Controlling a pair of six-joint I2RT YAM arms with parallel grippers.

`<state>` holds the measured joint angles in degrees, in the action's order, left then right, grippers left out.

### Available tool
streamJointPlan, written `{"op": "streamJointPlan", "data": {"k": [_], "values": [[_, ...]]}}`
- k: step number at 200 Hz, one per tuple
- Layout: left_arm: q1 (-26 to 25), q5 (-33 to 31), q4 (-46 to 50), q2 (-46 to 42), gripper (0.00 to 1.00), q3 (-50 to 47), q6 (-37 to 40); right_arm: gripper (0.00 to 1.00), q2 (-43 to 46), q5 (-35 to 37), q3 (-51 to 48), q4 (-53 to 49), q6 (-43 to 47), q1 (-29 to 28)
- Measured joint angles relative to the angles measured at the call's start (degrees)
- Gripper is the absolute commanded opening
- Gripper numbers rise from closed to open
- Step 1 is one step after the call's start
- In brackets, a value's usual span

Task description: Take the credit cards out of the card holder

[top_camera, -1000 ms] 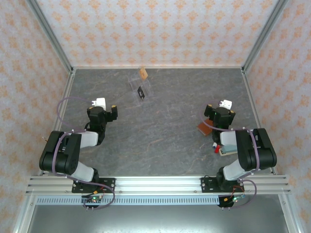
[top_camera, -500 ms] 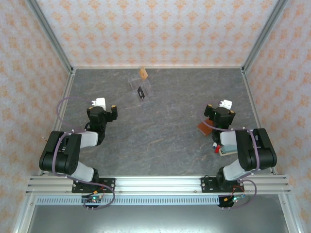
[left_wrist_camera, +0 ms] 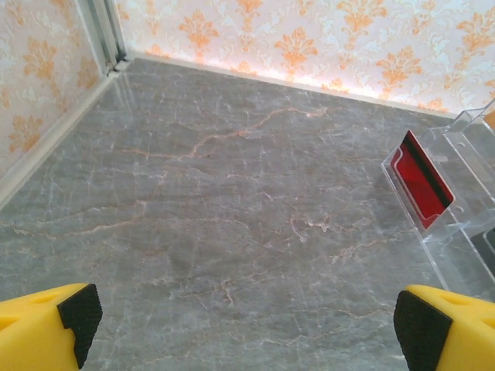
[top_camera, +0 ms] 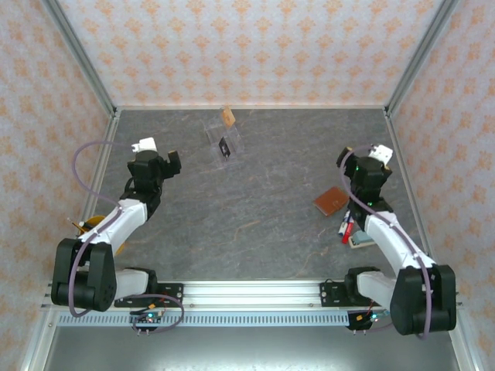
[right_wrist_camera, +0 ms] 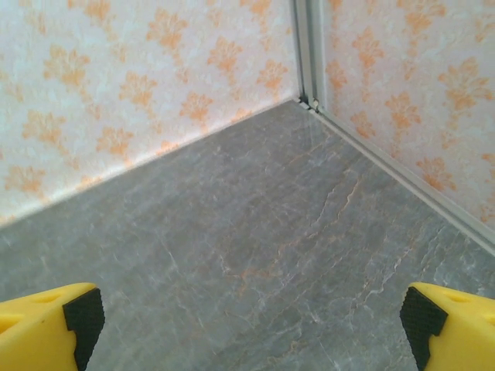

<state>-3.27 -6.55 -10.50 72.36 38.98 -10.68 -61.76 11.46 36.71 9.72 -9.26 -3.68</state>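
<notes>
The brown notebook or wallet lies flat and closed on the grey table, just left of my right arm. My right gripper hovers behind and to the right of it, open with bare table between its yellow fingers. My left gripper is at the left, also open over bare table. To its right, a red credit card stands in a clear stand. From above, that stand shows a dark card, with a tan-orange card behind it.
Pens and a small pale object lie near the right arm's forearm. Something yellow sits under the left arm. Patterned walls with metal posts close in the table on three sides.
Both arms have unfolded. The left gripper swung left and back, the right gripper right and back, uncovering the brown notebook or wallet. Both stayed open.
</notes>
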Motion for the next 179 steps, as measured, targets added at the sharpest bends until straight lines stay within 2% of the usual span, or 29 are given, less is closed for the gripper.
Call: {"op": "streamJointPlan", "data": {"k": [23, 55, 73, 106, 149, 179], "values": [[-0.7, 3.8, 5.4, 0.6, 1.0, 3.4, -3.4, 1.0, 0.2, -0.2, 7.6, -9.9, -3.0, 0.0], [-3.6, 10.8, 10.3, 5.5, 0.99, 8.2, -8.5, 1.0, -0.3, -4.3, 10.2, -19.0, -6.2, 0.1], [-4.8, 13.6, 12.7, 10.6, 0.89, 12.0, -11.9, 1.0, -2.6, -7.8, 10.6, -21.9, -7.5, 0.1], [-6.0, 18.3, 14.8, 20.0, 0.78, 16.9, -17.3, 1.0, -7.3, -12.8, 10.7, -24.4, -8.4, 0.1], [-8.7, 21.8, 17.3, 30.0, 0.62, 23.2, -21.4, 1.0, -9.0, -15.4, 10.7, -24.7, -8.7, 0.1], [-9.4, 23.1, 17.6, 34.2, 0.55, 27.1, -23.8, 1.0, -9.2, -15.8, 10.6, -24.7, -8.8, 0.1]]}}
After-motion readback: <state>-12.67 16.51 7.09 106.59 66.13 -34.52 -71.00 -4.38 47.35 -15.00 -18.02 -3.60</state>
